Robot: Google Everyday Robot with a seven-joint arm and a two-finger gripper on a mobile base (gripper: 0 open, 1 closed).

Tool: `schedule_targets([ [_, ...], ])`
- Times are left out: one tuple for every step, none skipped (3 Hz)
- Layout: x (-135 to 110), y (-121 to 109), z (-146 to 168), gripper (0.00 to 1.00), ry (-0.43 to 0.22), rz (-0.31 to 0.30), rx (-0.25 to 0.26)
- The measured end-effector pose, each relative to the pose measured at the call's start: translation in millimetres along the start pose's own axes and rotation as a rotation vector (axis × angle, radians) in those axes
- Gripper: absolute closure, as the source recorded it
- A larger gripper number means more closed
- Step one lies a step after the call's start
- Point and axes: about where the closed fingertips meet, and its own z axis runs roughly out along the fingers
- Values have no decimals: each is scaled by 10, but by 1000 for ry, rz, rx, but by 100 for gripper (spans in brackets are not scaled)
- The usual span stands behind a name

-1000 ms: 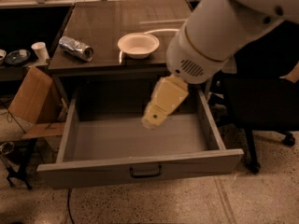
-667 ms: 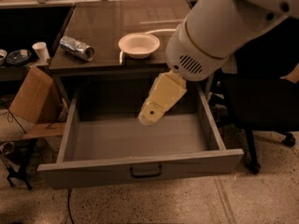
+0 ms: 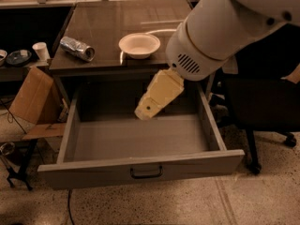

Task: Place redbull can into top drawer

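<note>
Your cream-coloured plastic gripper (image 3: 148,108) hangs tilted over the wide grey top drawer (image 3: 93,170), which is pulled open. You cannot tell whether the gripper is apart or together. The slim silver redbull can (image 3: 77,48) lies on its side on the dark brown tabletop (image 3: 108,22), back and to the left of the gripper and well apart from it. Its long axis runs back-left to front-right. Nothing shows inside the drawer. The white round bowl (image 3: 139,45) also looks bare.
</note>
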Motion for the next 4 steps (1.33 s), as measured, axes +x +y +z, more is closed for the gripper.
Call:
schedule_targets([
  [-413,-335,273,0,-53,87,91],
  [-846,-609,634,0,-109,121,111],
  [-1497,-677,1106,0,-202,117,90],
  [-2213,-580,1675,0,-330,136,55],
])
